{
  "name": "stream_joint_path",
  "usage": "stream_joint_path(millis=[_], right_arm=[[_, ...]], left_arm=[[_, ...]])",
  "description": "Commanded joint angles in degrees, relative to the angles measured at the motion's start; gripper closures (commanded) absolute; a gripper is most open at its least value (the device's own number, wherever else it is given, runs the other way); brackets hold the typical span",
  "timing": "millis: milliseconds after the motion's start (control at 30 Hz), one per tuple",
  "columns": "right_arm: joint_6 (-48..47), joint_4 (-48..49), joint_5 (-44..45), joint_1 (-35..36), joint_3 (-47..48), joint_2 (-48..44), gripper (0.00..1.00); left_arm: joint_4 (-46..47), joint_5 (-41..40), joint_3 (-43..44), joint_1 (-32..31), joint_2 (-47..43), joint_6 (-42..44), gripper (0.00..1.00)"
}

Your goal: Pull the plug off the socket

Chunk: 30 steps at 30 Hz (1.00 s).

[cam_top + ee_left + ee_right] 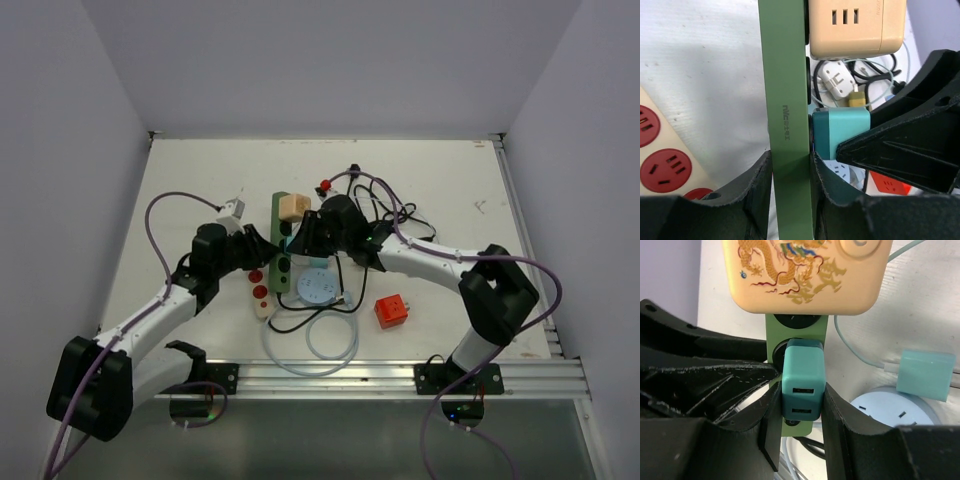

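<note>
The socket is a narrow green power strip (280, 215) (787, 100) (821, 335) held up above the middle of the table. A teal two-port USB plug (802, 377) (840, 130) sits in one of its outlets, flush against the strip's face. My left gripper (791, 165) (262, 247) is shut on the strip, one finger on each long side. My right gripper (800, 405) (305, 235) is shut on the plug, its pads pressed against both flanks. From above, the two gripper heads meet over the strip and hide the plug.
A beige adapter (292, 206) (802, 270) is plugged in at the strip's far end. A cream strip with red outlets (260, 290), a round pale-blue socket (318, 288), an orange cube (391, 311), a coiled white cable (310, 345) and black cables (390, 205) lie around.
</note>
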Motion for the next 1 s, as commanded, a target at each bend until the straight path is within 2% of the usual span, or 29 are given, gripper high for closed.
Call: stream_joint_path(millis=[0, 33, 100, 200, 367, 467, 600, 633, 700, 733, 833, 967], right_arm=[[-1.29, -3.54, 1.02, 2.45, 7.12, -0.52, 1.0], [-1.64, -4.17, 1.89, 2.89, 7.74, -0.26, 1.0], [-2.26, -6.36, 2.95, 3.86, 9.05, 0.27, 1.0], [-2.97, -7.17, 4.01, 4.39, 9.15, 0.1, 1.0], [-4.19, -7.61, 5.24, 4.3, 6.61, -1.83, 1.0], [-3.94, -2.62, 3.06, 3.17, 2.67, -3.76, 1.0], [-2.18, 1.79, 0.5, 1.67, -1.56, -5.09, 1.0], [-2.0, 2.15, 0.32, 1.58, -2.09, -5.35, 1.0], [-2.0, 1.89, 0.58, 1.32, -2.36, -5.35, 1.0], [-2.0, 1.97, 0.58, 1.14, -2.54, -5.35, 1.0], [-1.74, 2.15, 0.49, 0.7, -2.36, -5.7, 1.0], [-1.47, 2.32, 0.14, 0.08, -2.28, -6.05, 1.0]], left_arm=[[-5.62, -16.74, 4.24, -4.31, -0.64, 6.58, 1.0], [-6.96, -22.34, 5.12, -6.07, -0.2, 7.02, 1.0], [-11.51, -27.82, 7.5, -9.77, 1.82, 7.46, 1.0], [-13.82, -30.21, 9.0, -11.44, 3.85, 7.55, 1.0], [-13.21, -29.52, 7.51, -11.18, 1.48, 6.15, 1.0], [-10.5, -23.03, 5.5, -8.2, 0.86, 5.1, 1.0], [-2.59, -8.03, 1.19, -2.14, -0.19, 3.51, 1.0], [-1.18, -6.42, 0.05, -0.74, -0.63, 2.81, 1.0], [0.5, -4.04, -0.4, -0.37, -1.33, 2.28, 0.87], [1.02, -3.5, -0.93, -0.37, -2.47, 2.01, 0.69], [1.73, -2.8, -1.63, -0.37, -5.54, 1.75, 0.46], [1.82, -1.75, -2.16, -0.37, -8.45, 0.35, 0.36]])
